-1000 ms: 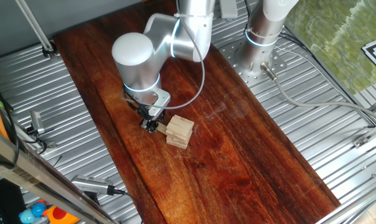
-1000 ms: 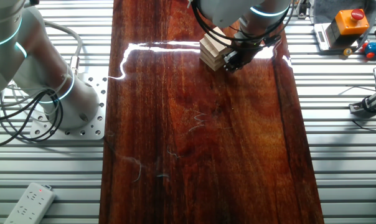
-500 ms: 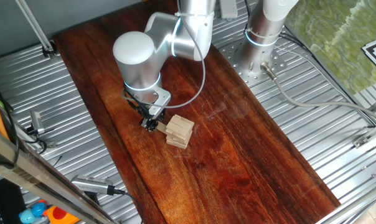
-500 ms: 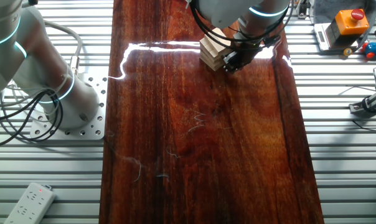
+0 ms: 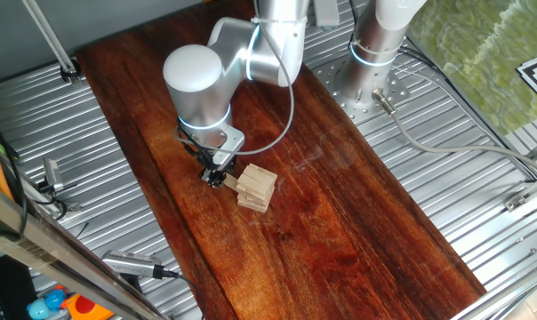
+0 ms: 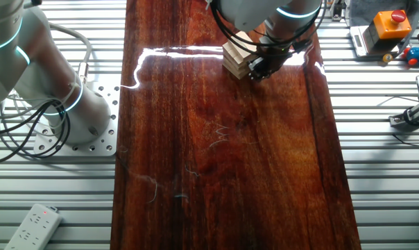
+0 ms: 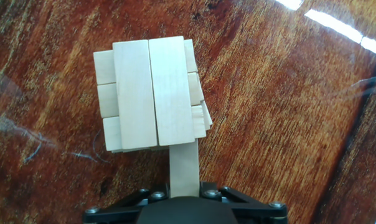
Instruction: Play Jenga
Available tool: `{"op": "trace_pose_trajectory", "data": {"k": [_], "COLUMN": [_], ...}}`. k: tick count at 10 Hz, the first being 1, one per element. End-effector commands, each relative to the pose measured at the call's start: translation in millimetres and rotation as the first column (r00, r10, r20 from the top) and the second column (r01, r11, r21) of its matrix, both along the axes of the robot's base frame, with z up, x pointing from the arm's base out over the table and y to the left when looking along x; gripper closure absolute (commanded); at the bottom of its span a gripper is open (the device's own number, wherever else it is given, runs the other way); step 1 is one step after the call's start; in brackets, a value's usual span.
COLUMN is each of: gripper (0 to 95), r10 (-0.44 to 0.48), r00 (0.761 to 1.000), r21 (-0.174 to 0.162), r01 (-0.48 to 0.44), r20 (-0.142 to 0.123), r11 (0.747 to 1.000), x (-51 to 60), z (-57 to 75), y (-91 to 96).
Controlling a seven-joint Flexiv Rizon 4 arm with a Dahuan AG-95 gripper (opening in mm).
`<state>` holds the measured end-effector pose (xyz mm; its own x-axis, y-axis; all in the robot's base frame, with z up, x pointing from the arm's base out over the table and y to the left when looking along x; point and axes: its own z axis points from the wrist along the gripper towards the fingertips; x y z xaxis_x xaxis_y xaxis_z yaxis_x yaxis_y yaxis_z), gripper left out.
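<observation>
The Jenga stack (image 5: pixel 257 188) is a small pile of pale wooden blocks in crosswise layers on the dark wooden board (image 5: pixel 340 204). It also shows in the other fixed view (image 6: pixel 236 55) and, from above, in the hand view (image 7: pixel 149 93). One block (image 7: pixel 184 163) sticks out of the stack's near side and runs straight in under my hand. My gripper (image 5: pixel 217 177) is low at the stack's left side, shut on that block's outer end. It also shows in the other fixed view (image 6: pixel 255 69). In the hand view (image 7: pixel 184 190) my fingertips are hidden under the hand's body.
The board lies between ribbed metal table surfaces (image 5: pixel 482 178). My own arm's base (image 6: pixel 53 104) with cables stands left of the board. An emergency-stop box (image 6: pixel 388 24) is at the far right, and a white power strip (image 6: pixel 32 226) lies at the lower left.
The wrist housing has shifted very slightly to the right. The gripper tip, the held block and the stack look unmoved.
</observation>
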<state>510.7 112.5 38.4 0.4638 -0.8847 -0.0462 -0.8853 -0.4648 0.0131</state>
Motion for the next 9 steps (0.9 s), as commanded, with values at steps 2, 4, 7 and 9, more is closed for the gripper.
{"op": "trace_pose_trajectory", "data": {"k": [2,4,7,9], "gripper": [95.0,95.0,95.0,95.0], "r10": [-0.037,-0.04,-0.048,-0.054], "r00": [0.999,0.999,0.999,0.999], "r21": [-0.006,-0.005,-0.004,-0.006], "r01": [0.037,0.04,0.048,0.054], "r20": [0.003,0.003,0.002,0.002], "r11": [0.999,0.999,0.999,0.999], "x": [1.0,1.0,1.0,1.0], "z": [-0.7,-0.7,-0.7,-0.6], "y": [0.4,0.4,0.4,0.4]}}
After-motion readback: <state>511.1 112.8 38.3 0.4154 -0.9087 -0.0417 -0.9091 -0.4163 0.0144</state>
